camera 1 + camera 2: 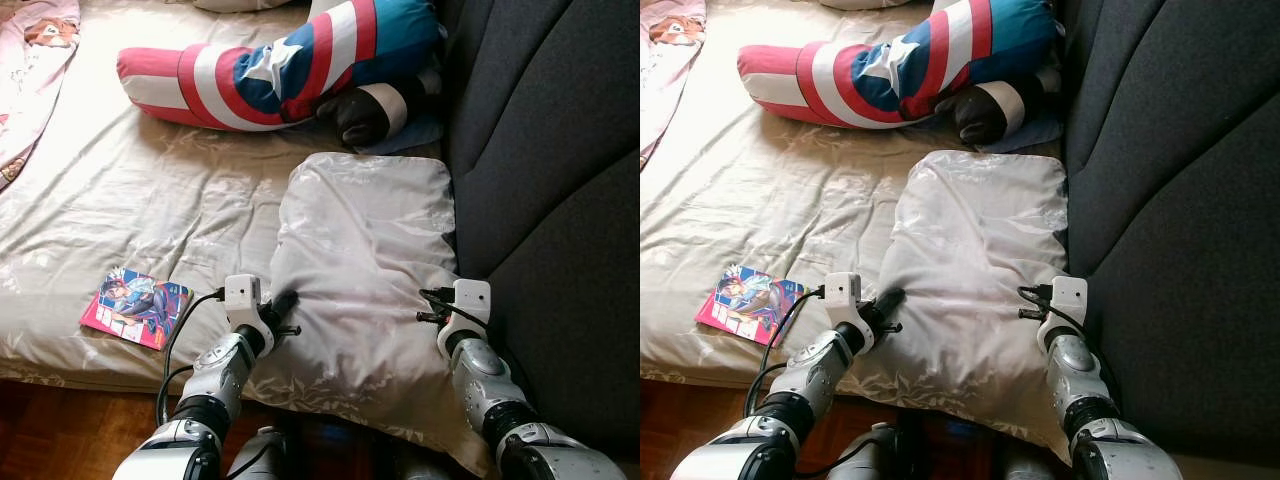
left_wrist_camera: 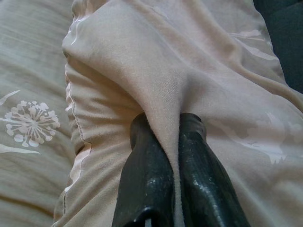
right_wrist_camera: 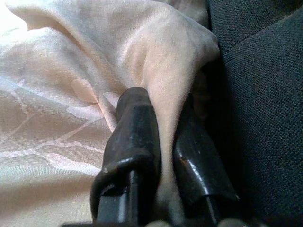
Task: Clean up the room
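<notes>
A pink garment lies at the far left of the bed. A comic book lies flat near the bed's front edge, well apart from the pillow. A star-and-stripe plush cushion lies further back across the bed, with a dark plush piece against it.

**Left end effector.** The left end effector is closed on a pinched fold of the pillow cover at the pillow's left edge. Both fingers clamp the fabric between them.

**Task item.** The pillow lies on the bed with its right edge against the dark upholstered headboard. Its near corner overhangs the bed's front edge.

**Right end effector.** The right end effector is closed on a fold of the cover at the pillow's right edge, just beside the headboard.

**Hazards (assessment).**
- Both grips appear to hold cover fabric only, not the filling. The smooth fabric can slide out of the fingers under load.
- Uneven arm motion can release one side; the pillow then swings or drops to the floor.
- The right end effector works close to the headboard; lateral motion can rub or snag against it.
- A low sweep leftward can disturb the comic book.
</notes>
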You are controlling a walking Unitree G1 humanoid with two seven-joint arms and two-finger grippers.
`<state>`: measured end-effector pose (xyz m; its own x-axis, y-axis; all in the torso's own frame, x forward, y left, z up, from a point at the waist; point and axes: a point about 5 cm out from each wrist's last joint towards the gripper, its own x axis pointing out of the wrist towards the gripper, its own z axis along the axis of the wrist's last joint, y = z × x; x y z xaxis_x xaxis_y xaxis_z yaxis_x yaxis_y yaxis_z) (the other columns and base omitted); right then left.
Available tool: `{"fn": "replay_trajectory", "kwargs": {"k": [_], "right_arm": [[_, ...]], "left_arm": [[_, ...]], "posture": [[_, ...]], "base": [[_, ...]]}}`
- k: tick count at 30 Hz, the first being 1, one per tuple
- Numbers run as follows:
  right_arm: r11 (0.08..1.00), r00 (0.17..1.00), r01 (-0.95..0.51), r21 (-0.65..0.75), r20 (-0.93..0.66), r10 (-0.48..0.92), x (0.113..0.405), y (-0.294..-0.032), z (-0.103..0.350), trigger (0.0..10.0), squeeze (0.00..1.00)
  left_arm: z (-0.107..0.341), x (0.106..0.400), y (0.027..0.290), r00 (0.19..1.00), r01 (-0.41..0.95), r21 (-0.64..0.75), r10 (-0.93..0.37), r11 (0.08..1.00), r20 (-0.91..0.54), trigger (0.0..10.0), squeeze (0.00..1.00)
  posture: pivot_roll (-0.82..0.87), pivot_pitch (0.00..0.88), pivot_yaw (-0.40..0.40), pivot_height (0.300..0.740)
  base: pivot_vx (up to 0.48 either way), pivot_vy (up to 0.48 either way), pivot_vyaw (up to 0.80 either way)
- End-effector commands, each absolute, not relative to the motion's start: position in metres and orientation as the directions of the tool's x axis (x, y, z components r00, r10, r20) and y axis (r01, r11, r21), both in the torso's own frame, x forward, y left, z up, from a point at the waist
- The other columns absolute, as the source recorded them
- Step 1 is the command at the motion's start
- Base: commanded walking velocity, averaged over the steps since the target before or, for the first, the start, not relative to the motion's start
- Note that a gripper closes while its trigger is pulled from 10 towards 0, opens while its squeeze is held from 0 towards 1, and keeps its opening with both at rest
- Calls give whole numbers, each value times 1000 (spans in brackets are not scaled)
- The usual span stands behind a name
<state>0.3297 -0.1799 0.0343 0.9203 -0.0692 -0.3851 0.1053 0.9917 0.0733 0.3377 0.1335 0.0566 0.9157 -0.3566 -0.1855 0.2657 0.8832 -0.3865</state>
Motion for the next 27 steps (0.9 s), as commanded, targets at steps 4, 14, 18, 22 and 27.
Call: {"fn": "replay_trajectory", "kwargs": {"k": [4, 14, 18, 22, 27], "right_arm": [[979, 900, 197, 50, -405, -160, 323, -199, 29, 10000, 0], [972, 896, 233, 36, -397, -200, 324, -210, 33, 10000, 0], [971, 894, 236, 34, -399, -203, 324, -210, 33, 10000, 0], [973, 891, 230, 34, -410, -196, 323, -207, 31, 10000, 0], [979, 871, 199, 40, -465, -158, 316, -195, 19, 10000, 0]], "left_arm": [[56, 337, 148, 933, 223, -361, -306, 905, -191, 10000, 0], [53, 335, 149, 926, 236, -351, -319, 906, -201, 10000, 1000], [50, 332, 153, 925, 231, -315, -308, 921, -222, 10000, 1000], [47, 330, 157, 928, 212, -291, -286, 933, -239, 10000, 0], [43, 327, 160, 927, 207, -271, -277, 940, -253, 10000, 0]], "posture": [[30, 306, 10, 740], [33, 304, 8, 740], [33, 303, 9, 740], [32, 301, 9, 740], [34, 301, 9, 740]], "base": [[0, 0, 0], [0, 0, 0], [0, 0, 0], [0, 0, 0], [0, 0, 0]]}}
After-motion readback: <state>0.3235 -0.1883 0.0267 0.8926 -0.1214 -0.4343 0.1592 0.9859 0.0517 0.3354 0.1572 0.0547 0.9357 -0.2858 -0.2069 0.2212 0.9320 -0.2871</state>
